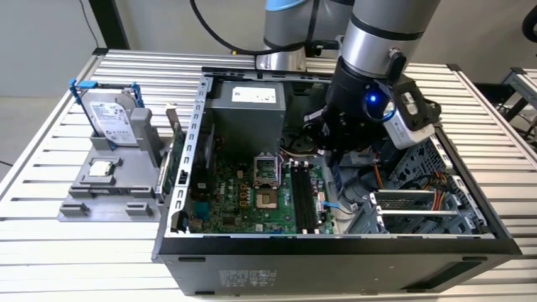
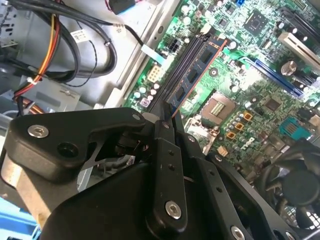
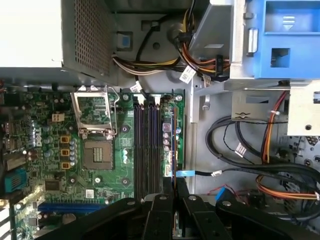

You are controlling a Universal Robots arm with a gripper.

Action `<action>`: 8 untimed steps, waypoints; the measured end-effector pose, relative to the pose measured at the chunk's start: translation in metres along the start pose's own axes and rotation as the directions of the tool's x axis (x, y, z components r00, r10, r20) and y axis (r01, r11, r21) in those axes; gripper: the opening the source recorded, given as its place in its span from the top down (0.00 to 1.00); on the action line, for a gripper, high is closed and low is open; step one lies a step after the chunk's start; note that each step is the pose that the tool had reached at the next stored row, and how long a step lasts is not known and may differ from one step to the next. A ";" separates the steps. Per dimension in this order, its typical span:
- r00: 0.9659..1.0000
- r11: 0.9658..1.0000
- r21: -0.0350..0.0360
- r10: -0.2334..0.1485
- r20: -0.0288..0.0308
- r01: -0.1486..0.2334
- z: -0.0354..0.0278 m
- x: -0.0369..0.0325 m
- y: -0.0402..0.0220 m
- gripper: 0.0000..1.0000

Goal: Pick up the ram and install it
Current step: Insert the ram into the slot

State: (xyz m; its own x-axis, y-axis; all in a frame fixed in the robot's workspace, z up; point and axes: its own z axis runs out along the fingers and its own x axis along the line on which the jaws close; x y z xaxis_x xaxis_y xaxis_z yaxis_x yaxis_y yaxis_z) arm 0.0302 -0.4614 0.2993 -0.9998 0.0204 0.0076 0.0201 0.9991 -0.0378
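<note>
The open black computer case (image 1: 336,242) is holding a green motherboard (image 3: 100,165) with four black slots (image 3: 147,150). The black hand (image 3: 175,210) is gripping the thin bluish ram stick (image 2: 200,65), its fingers (image 2: 167,165) closed on one end, beside the outermost slot.

A thin, flat, blue-green circuit-board stick of ram (image 2: 196,74) with dark rectangular chips along its face is held on its long edge beside the black memory slots (image 3: 146,150) of the green motherboard (image 3: 55,165), running lengthwise in line with them. In the second wrist view its near end is pinched between the black fingers of the gripper (image 2: 171,122). In the first wrist view the stick (image 3: 172,145) shows edge-on as a thin line beside the outermost slot.
</note>
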 end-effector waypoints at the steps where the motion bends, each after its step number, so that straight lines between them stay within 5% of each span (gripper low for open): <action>1: 1.000 1.000 0.000 0.001 0.000 -0.001 0.0018 0.0010 0.0000 1.00; 8: 1.000 1.000 0.000 0.014 0.000 -0.014 0.0146 0.0025 0.0005 1.00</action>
State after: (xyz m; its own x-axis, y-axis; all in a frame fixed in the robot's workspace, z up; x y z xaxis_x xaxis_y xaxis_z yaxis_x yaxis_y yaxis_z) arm 0.0276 -0.4613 0.2847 -0.9994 0.0345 0.0075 0.0342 0.9987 -0.0379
